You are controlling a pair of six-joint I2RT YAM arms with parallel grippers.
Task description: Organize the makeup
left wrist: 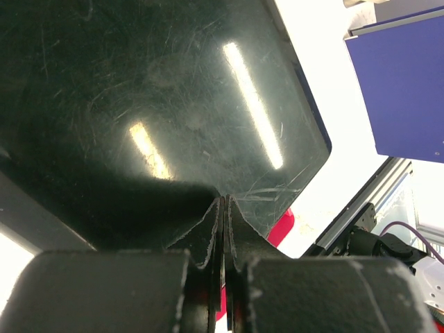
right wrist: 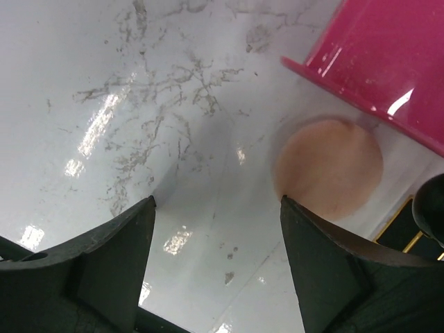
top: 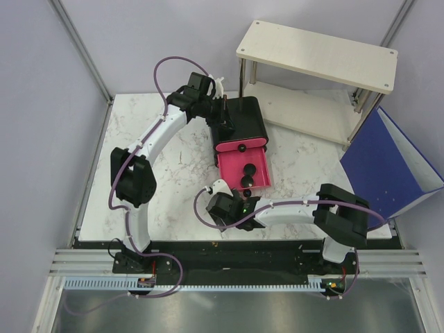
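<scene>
The black box [top: 246, 118] has its pink drawer [top: 260, 182] pulled out, with two small black round jars [top: 248, 168] inside. My left gripper [top: 223, 121] is shut at the box's left side. In the left wrist view its closed tips [left wrist: 224, 201] rest against the glossy black box top [left wrist: 159, 104], with nothing between them. My right gripper [top: 216, 193] is open and low over the table by the drawer's front left corner. In the right wrist view [right wrist: 216, 201] a round peach disc [right wrist: 327, 168] lies on the table beside the right finger [right wrist: 326, 270], next to the drawer wall [right wrist: 388, 62]. A black-gold item [right wrist: 424, 220] shows at the edge.
A white two-level shelf [top: 316, 55] stands at the back right. A blue binder [top: 388, 166] leans at the right edge and also shows in the left wrist view [left wrist: 402, 83]. The marble table [top: 173, 173] ends at a black rail in front.
</scene>
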